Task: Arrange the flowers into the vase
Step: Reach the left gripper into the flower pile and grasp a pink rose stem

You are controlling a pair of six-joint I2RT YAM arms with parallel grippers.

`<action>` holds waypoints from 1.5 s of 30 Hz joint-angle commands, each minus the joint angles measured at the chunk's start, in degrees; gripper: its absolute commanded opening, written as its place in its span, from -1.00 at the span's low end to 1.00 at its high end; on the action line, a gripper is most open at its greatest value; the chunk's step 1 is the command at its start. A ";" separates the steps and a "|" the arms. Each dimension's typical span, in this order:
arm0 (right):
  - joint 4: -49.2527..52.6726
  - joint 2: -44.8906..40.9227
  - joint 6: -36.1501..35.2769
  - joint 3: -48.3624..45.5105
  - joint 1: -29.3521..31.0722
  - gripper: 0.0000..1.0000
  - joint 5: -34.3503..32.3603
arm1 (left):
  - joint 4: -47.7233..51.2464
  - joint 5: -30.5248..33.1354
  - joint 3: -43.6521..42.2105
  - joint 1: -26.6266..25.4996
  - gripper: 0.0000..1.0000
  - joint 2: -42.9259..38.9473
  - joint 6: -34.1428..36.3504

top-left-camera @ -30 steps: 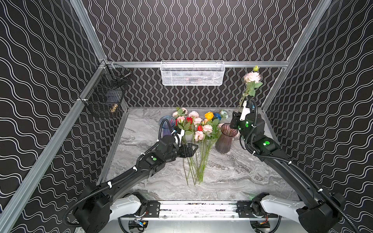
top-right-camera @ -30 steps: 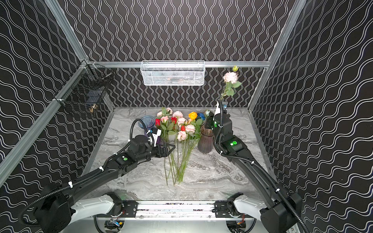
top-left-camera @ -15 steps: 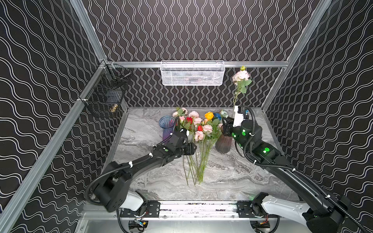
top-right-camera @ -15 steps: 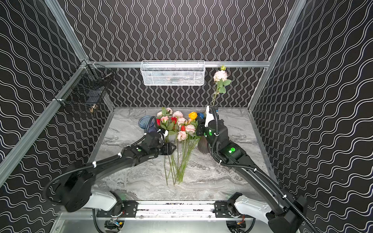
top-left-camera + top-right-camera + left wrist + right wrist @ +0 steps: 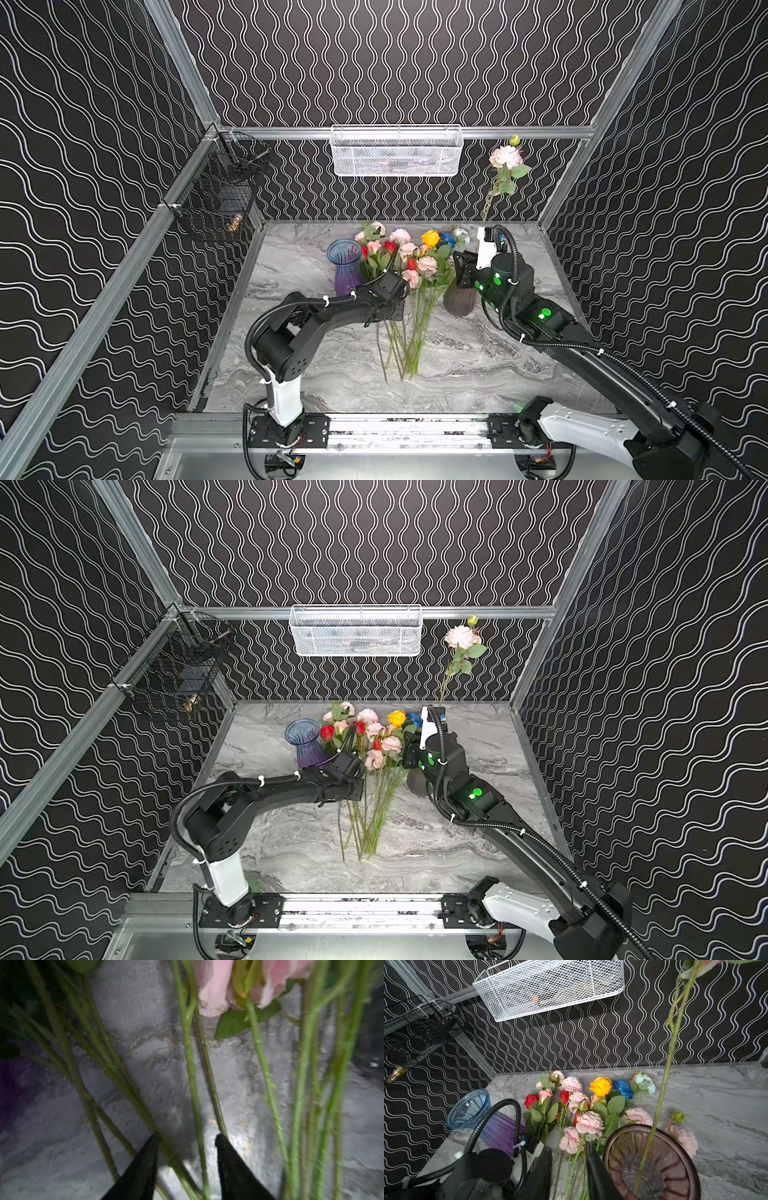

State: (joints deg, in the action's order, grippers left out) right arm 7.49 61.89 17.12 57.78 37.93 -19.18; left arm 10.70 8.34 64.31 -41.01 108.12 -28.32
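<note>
Several flowers (image 5: 415, 266) (image 5: 376, 746) (image 5: 589, 1122), pink, red, yellow and blue, lie on the marble table with green stems (image 5: 409, 345) fanned toward the front. In the left wrist view my left gripper (image 5: 187, 1138) is low over these stems; its jaws stand apart with two or three stems (image 5: 195, 1105) between them. A tall pink flower (image 5: 505, 156) (image 5: 459, 637) stands with its stem (image 5: 668, 1059) in the brown vase (image 5: 459, 301) (image 5: 654, 1167). Just left of that vase's rim, my right gripper (image 5: 568, 1147) is open and holds nothing.
A blue-and-purple glass vase (image 5: 347, 266) (image 5: 471, 1107) stands left of the flowers, by the left arm's cable. A white wire basket (image 5: 397, 151) hangs on the back wall and a black one (image 5: 216, 199) on the left wall. One pink flower (image 5: 685, 1138) lies right of the brown vase.
My left arm has come down to the stems and its jaws have narrowed around them. The right wrist has shifted left and lower beside the brown vase, and the tall flower has swayed left.
</note>
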 commanded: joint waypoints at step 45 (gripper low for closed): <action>-2.06 -1.50 0.15 -4.87 -0.07 -0.37 -0.17 | 7.98 5.62 16.99 0.66 -0.15 6.71 8.51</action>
State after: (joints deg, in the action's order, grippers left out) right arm 7.27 60.66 16.95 53.15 37.85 -19.18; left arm 17.63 11.31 79.70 -40.66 113.03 -23.07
